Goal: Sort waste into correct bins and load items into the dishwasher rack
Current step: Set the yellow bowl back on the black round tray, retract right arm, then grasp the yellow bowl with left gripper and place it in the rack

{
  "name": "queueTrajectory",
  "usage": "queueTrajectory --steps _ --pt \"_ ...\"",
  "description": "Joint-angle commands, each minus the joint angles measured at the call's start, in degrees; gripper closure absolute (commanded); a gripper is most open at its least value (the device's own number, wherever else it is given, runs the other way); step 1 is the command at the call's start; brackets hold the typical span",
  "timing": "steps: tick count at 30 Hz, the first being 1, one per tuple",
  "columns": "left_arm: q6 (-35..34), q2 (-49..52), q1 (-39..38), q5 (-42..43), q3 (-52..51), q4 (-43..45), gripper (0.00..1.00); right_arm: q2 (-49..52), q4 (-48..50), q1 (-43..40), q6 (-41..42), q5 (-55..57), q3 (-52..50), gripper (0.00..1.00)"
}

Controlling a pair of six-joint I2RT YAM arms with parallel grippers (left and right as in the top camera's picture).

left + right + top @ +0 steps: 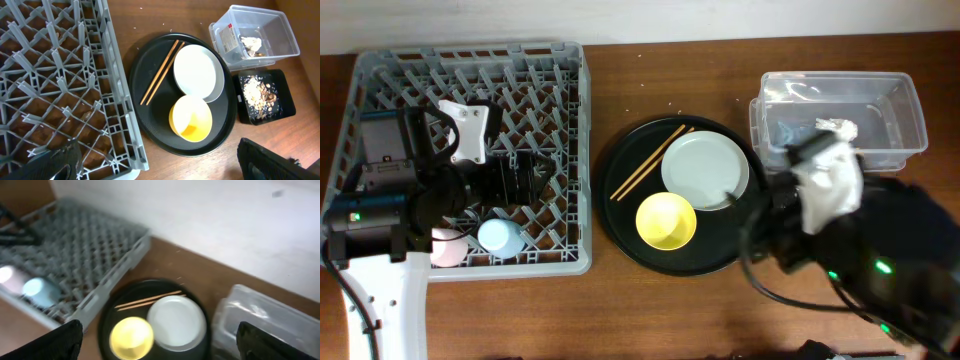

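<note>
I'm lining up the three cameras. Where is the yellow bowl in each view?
Overhead: the yellow bowl sits at centre.
Left wrist: lower middle, right of centre.
Right wrist: bottom edge, left of centre, blurred.
Shared landmark: the pale plate beside it, with the chopsticks alongside.

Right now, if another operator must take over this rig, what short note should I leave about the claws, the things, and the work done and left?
Left claw: open, empty, over the dishwasher rack.
Right claw: open, empty.
Done: blue cup and pink cup are in the rack; napkin is in the clear tub; food crumbs are in the black tray bin.
Left: plate, yellow bowl and chopsticks lie on the round black tray and go to the rack.
</note>
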Motion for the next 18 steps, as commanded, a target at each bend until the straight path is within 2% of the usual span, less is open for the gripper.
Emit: queueTrajectory --steps 1,2,4,6,8,10,14,18 --pt "0.9 0.1 -0.2 0.8 0.0 0.2 0.01 -0.1 -3.2 0.2 -0.1 13.4 -0.2 0.01" --pt "0.9 0.1 -0.2 0.8 0.0 0.2 0.01 -0.3 -3.2 -0.1 -0.5 15.0 -1.5 0.01" --pt "0.9 0.1 -0.2 0.8 0.0 0.2 0.01 -4.0 3.1 -8.3 -1.1 10.0 -10.8 0.01" --pt "0.9 0.1 -0.2 0.8 0.0 0.2 0.01 -12.3 20.8 -20.3 -1.1 -1.0 -30.3 0.02" --pt "0.9 0.1 -0.2 0.8 0.0 0.2 0.01 -19.8 31.0 -27.2 -1.1 -7.4 -45.5 0.02" --pt "0.9 0.1 -0.2 0.8 0.0 0.2 0.01 -26.6 32.0 -30.9 -1.1 -7.4 -56.6 0.01" --pt "0.9 0.1 -0.2 0.8 0.0 0.2 0.01 -43.1 47.6 -38.0 -1.0 -7.3 -78.4 0.01" --pt "0.9 0.1 -0.2 0.8 0.0 0.2 0.01 -56.3 51.8 -40.0 -1.0 -7.4 -90.6 0.02"
